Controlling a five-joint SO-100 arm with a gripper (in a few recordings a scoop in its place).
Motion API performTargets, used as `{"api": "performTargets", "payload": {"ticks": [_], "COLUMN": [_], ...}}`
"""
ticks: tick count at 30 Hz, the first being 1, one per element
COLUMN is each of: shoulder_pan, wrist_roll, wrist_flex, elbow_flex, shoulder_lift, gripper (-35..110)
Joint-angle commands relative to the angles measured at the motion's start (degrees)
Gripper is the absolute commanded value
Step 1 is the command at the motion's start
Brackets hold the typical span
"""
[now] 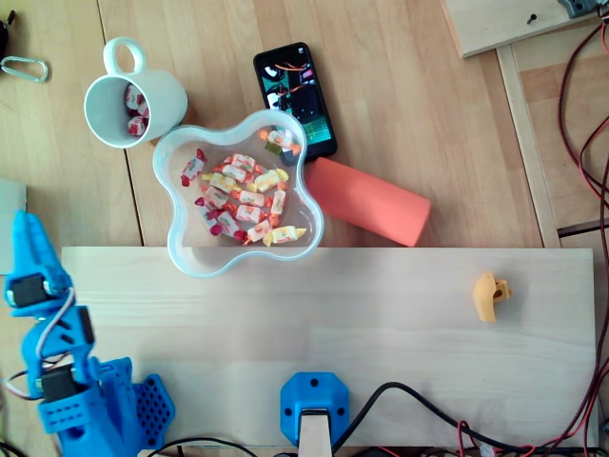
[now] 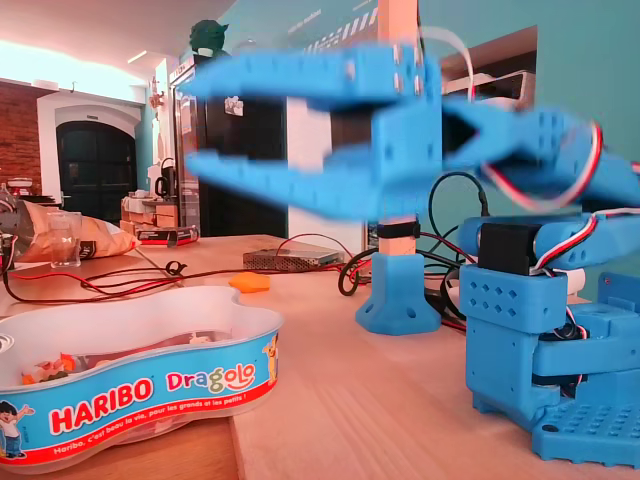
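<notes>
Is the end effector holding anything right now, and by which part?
Nothing is held: the end effector is open and empty, apart from the candy tub.

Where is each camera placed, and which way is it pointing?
Overhead view: hangs above and looks straight down on the candy tub, the mug and the pale board; the blue arm sits at lower left, with its gripper pointing up the picture.
Fixed view: sits low at board height beside the candy tub and looks across the board; the gripper is close and blurred, jaws open; the arm's base is at right.
Shared: candy tub, gripper, small orange piece.
</notes>
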Motion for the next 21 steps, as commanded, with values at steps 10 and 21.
{"api": "performTargets", "payload": {"ticks": [10,21], "shoulder_pan": [7.4,14.2], "wrist_roll": [0.0,0.3], "wrist_flex": [-4.1,-4.1], "elbow_flex": [8.6,8.6], "shoulder_lift": [7.3,7.3], "gripper": [11,11]}}
